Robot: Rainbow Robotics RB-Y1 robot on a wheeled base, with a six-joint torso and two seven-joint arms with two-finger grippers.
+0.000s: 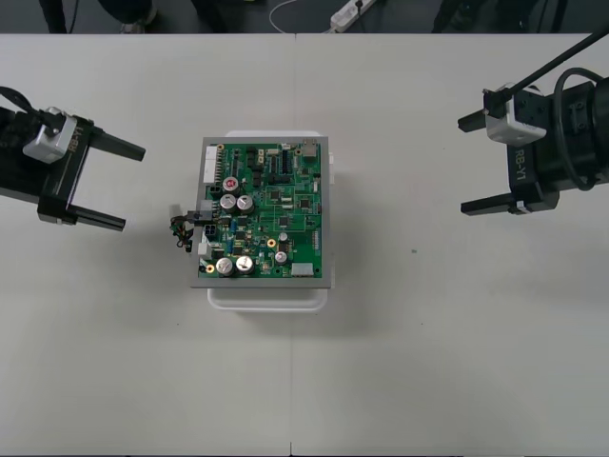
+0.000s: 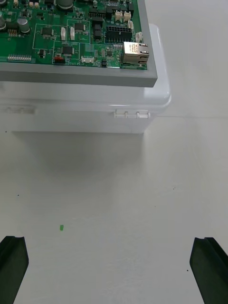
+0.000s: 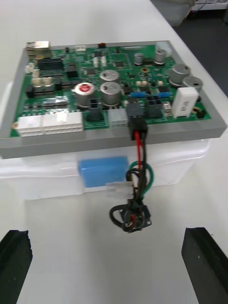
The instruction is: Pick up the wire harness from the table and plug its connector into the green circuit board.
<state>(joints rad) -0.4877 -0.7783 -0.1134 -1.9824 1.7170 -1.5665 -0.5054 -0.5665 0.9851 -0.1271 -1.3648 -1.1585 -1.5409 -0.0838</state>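
Table (image 1: 428,362), plain and light, seen from above, with a green circuit board (image 1: 271,205) lying flat on a white base (image 1: 268,297) near its middle. The wire harness (image 1: 185,228) sits at the board's left edge and from above is no more than a small dark bunch. The left wrist camera gives a closer look. There the black plug (image 3: 137,124) stands seated in a connector on that edge of the board. Red, green and black wires drop from it down the side of the white base, beside a blue patch (image 3: 103,171) on the base's wall. They end in a dark tangle (image 3: 133,219) low against the base, and whether it touches the table cannot be told. Whether the round metal socket lies inside that tangle is also hard to make out. The left claw (image 1: 133,188) hangs to the left of the board, well apart from the harness. Its two black fingers (image 3: 14,266) are spread wide and hold nothing, and their lower parts are cut off in the wrist camera. The right claw (image 1: 462,164) hangs well to the right of the board, likewise wide open and empty, its fingers (image 2: 13,268) far apart over bare table. From the right wrist camera the board's right side and the base beneath it are partly cut off.
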